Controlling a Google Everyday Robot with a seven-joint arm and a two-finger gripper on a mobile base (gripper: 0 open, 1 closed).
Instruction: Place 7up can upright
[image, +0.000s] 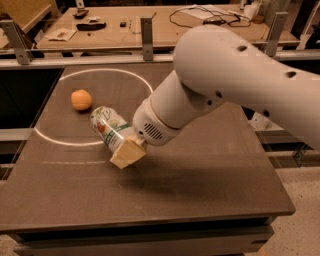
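Gripper: the gripper (123, 146) hangs over the left-centre of the table (205, 195), at the end of the thick white arm (235, 75) that reaches in from the right.
Fingers: pinching the 7up can. One tan finger pad (128, 153) presses its near side, and the opposite finger is hidden behind the can.
7up can: the 7up can (110, 127) is in the grip and looks clear of the table, with a shadow lying below it. It is tilted, not upright, with one shiny end pointing up and to the far left.
Place: the can sits over the near right edge of the white circle (105, 69) marked on the tabletop.
Orange: an orange (81, 99) rests inside the circle, just to the far left of the can and apart from it.
Step in hand: carrying and turning the can — grasp made, setting down not yet done.
Progress: roughly midway, since the can is neither vertical nor on the surface.
Next move calls for: rolling the wrist until the can's axis stands vertical, lowering until the bottom end meets the table flat, then spreading the fingers without nudging it.
Care: keep away from the orange, and release only when the base sits flush — a slanted base would tip the can.
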